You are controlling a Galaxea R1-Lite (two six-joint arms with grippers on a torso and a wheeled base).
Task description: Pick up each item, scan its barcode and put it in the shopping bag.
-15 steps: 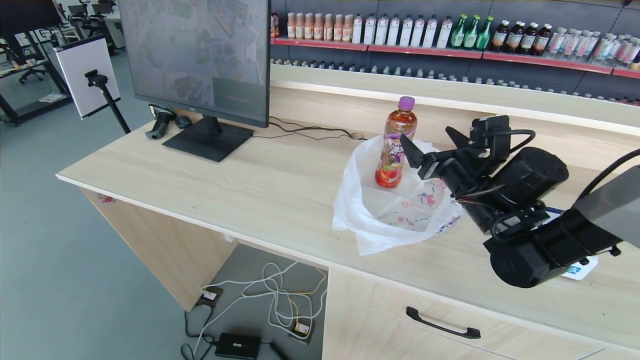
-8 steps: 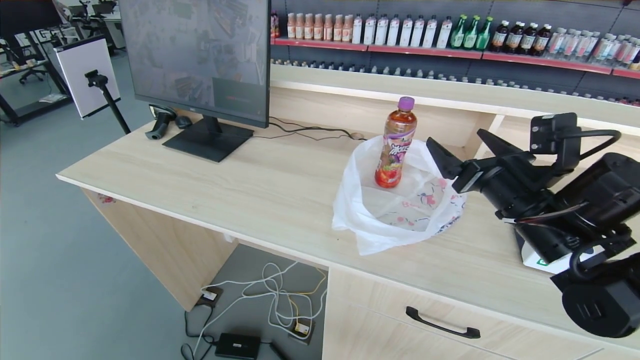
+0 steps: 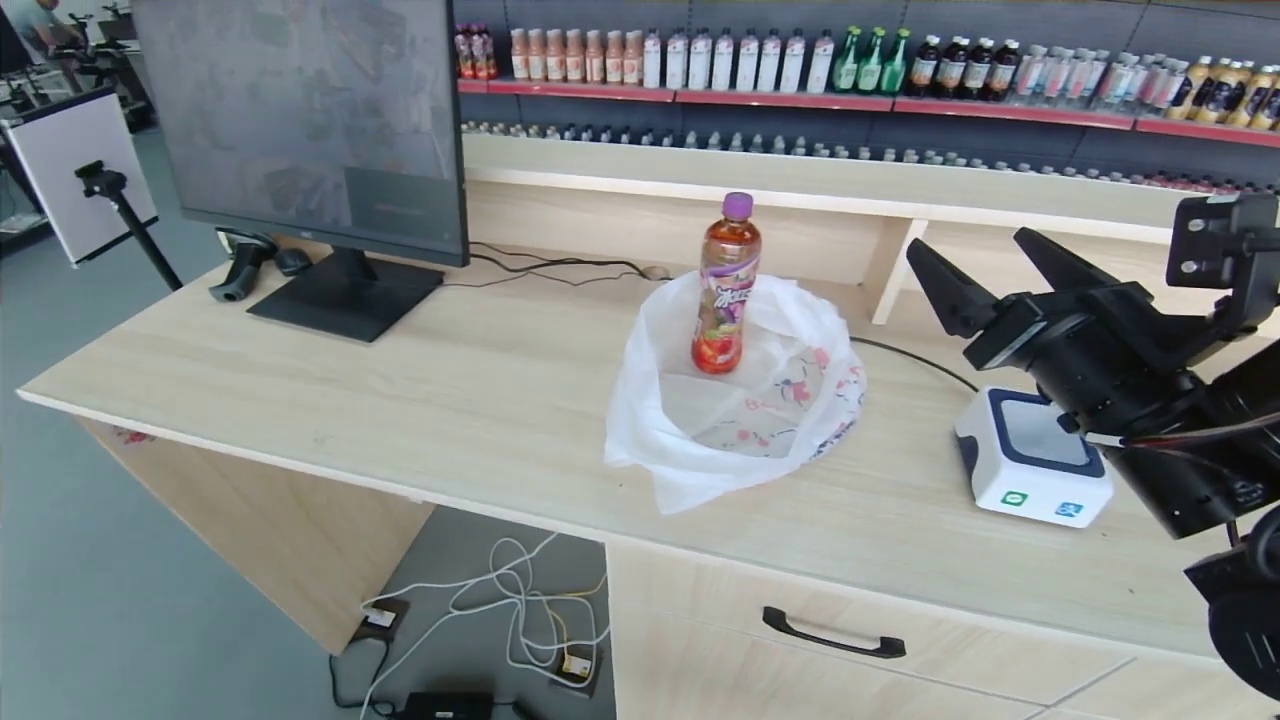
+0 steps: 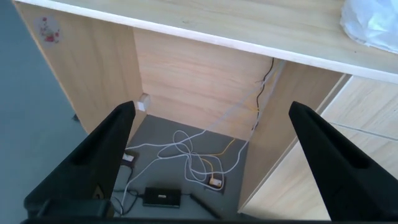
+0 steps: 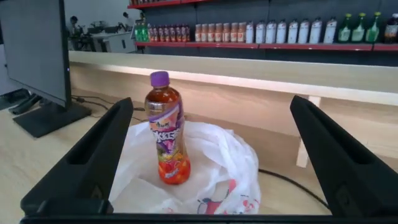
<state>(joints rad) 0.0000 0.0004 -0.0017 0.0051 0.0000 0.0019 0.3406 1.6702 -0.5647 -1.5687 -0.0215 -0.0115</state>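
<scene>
Right gripper (image 3: 975,262) open, empty, frame right. Purple-capped orange drink bottle (image 3: 725,290) upright inside white plastic shopping bag (image 3: 640,420), frame centre. Reads as bagged, task likely near done.

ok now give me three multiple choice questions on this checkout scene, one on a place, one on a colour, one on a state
1. The orange plastic drink bottle stands: A inside the open white plastic shopping bag; B beside it; C flat under it.
2. The bottle's cap is: A green; B red; C purple.
3. The right end effector is: A shut on the bottle; B open and empty; C shut on the bag.
Answers: 1 A, the bag's rim rises around the bottle's base. 2 C, the cap shows purple in the head and right wrist views. 3 B, its jaws stand wide apart with nothing between them.
</scene>
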